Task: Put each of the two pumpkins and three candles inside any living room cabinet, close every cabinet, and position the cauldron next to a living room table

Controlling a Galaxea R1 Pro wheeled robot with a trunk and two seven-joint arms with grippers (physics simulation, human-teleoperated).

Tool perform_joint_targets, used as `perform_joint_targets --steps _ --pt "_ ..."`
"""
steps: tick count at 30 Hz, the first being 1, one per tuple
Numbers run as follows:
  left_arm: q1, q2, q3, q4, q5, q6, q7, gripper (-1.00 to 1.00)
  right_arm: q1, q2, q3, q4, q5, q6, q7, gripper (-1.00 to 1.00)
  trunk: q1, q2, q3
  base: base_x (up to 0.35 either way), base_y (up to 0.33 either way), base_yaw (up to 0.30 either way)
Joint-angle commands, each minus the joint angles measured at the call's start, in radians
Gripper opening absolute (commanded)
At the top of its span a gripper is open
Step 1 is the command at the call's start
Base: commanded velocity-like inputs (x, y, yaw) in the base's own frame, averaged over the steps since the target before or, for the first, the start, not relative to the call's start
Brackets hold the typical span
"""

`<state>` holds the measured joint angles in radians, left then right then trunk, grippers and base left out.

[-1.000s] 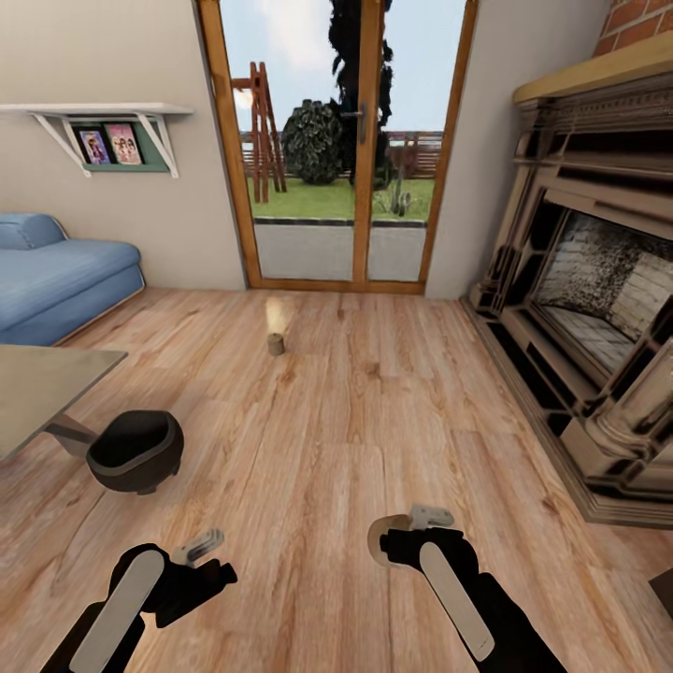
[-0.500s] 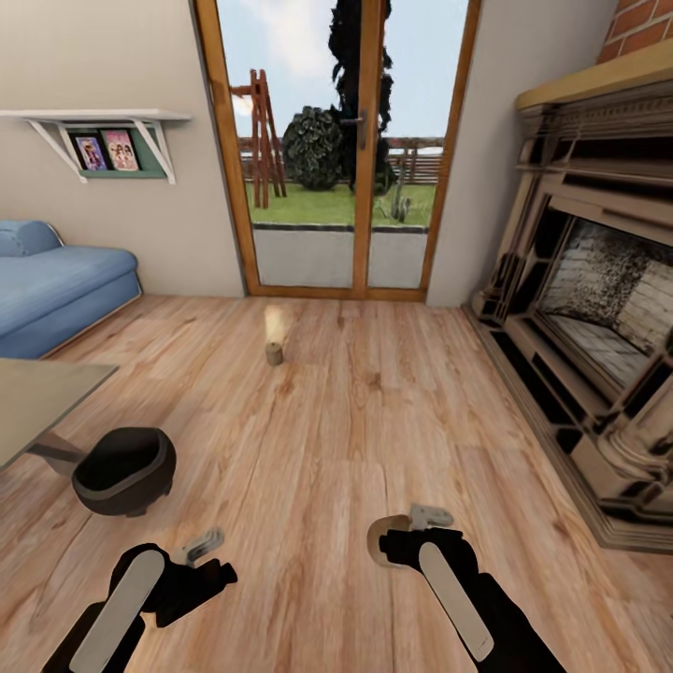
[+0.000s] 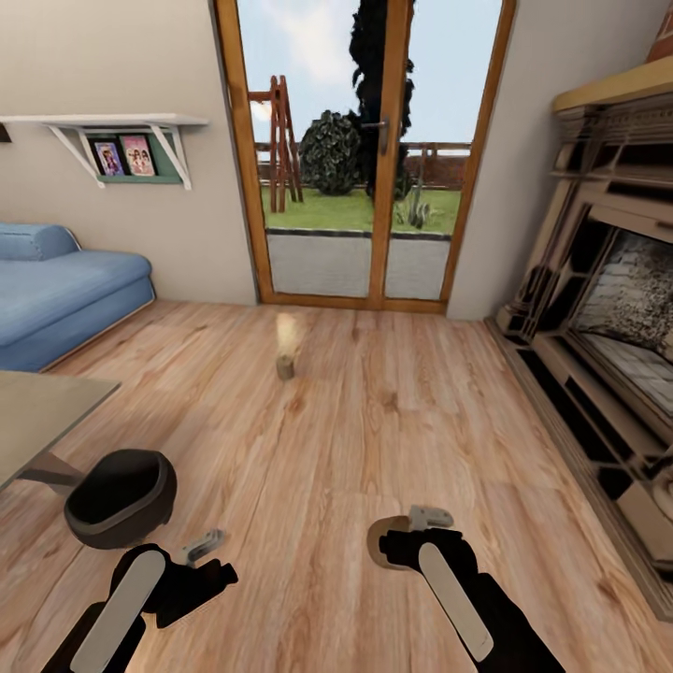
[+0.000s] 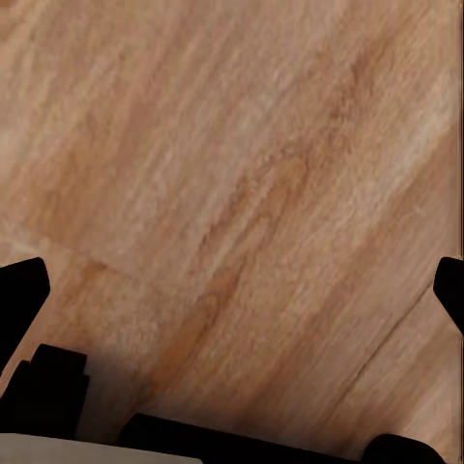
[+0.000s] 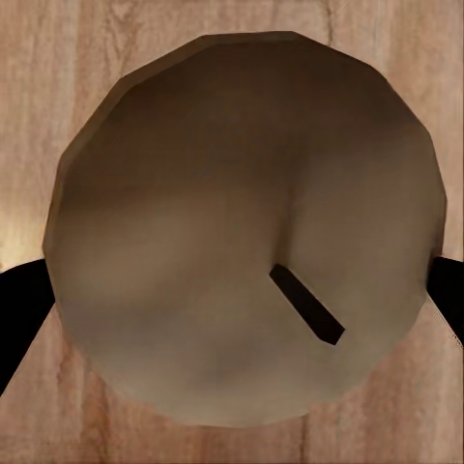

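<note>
My right gripper (image 3: 400,544) hangs low over the plank floor, shut on a beige-grey candle (image 3: 379,546). In the right wrist view the candle's round top with its dark wick (image 5: 246,227) sits between the two black fingers (image 5: 19,319). A second candle (image 3: 285,367) stands on the floor ahead, towards the glass doors. The black cauldron (image 3: 120,497) rests on the floor at the left, beside the grey table's (image 3: 42,416) leg. My left gripper (image 3: 202,550) is open over bare floor, just right of the cauldron, and nothing lies between its fingers (image 4: 21,290).
A blue sofa (image 3: 65,290) lies at the far left under a white wall shelf (image 3: 112,121). Wood-framed glass doors (image 3: 369,159) stand straight ahead. The fireplace (image 3: 608,318) lines the right side. Open plank floor stretches between me and the doors.
The whole view has shifted: the camera has moved forward and turned a little left, so the cauldron and table appear lower and the doors further right. Both grippers keep their pose.
</note>
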<state>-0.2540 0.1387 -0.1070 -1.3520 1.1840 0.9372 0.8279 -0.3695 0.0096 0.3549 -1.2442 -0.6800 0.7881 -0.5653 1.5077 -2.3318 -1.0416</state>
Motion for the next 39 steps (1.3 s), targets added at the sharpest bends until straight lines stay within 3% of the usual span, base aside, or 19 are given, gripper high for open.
perform_joint_targets --steps 1,32,39 --pt "-0.001 0.001 -0.002 -0.001 0.009 0.0 0.011 1.0 -0.001 0.001 -0.001 0.0 -0.013 0.005 -0.01 -1.0 0.0 0.0 -0.001 0.34 0.0 0.005" --pt "-0.001 0.0 -0.002 -0.001 0.009 0.0 0.011 1.0 -0.001 -0.001 -0.001 -0.012 -0.014 0.007 -0.011 -1.0 0.0 0.0 -0.001 0.342 0.0 0.0" --pt "-0.001 0.001 -0.002 -0.001 0.009 0.0 0.011 1.0 0.0 -0.004 -0.002 -0.087 -0.016 0.018 -0.011 -1.0 0.0 0.0 -0.001 0.346 0.0 0.0"
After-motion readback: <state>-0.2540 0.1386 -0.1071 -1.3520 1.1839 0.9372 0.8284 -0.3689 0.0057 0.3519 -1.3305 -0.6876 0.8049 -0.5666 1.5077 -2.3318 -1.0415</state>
